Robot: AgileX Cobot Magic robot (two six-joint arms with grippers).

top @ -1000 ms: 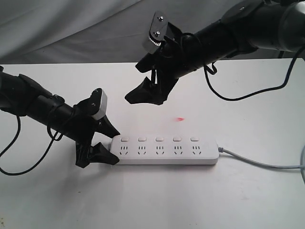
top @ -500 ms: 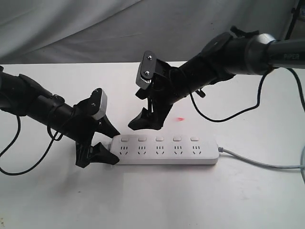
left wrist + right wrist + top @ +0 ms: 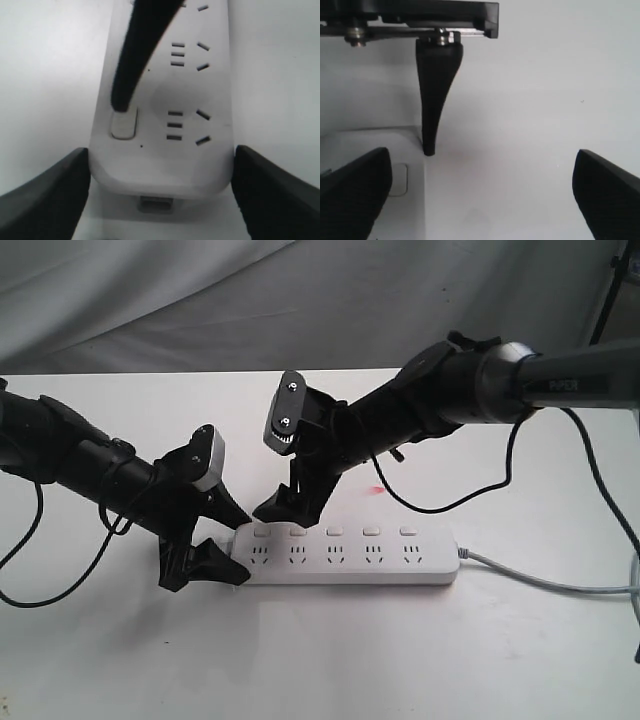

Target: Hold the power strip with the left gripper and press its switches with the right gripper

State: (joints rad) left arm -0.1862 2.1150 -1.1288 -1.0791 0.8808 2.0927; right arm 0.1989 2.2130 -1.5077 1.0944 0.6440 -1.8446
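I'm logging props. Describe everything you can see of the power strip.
The power strip is a long flat white plastic bar with rounded ends, on the white table. Five five-hole sockets run along it, a switch beside each. A grey cord leaves one end; the left gripper clamps the other, where a right gripper finger hovers just above the end switch.

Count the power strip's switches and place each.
5 switches in a row on the power strip, one above each socket; the one nearest the left gripper has a right gripper finger just above it. None seems hidden.
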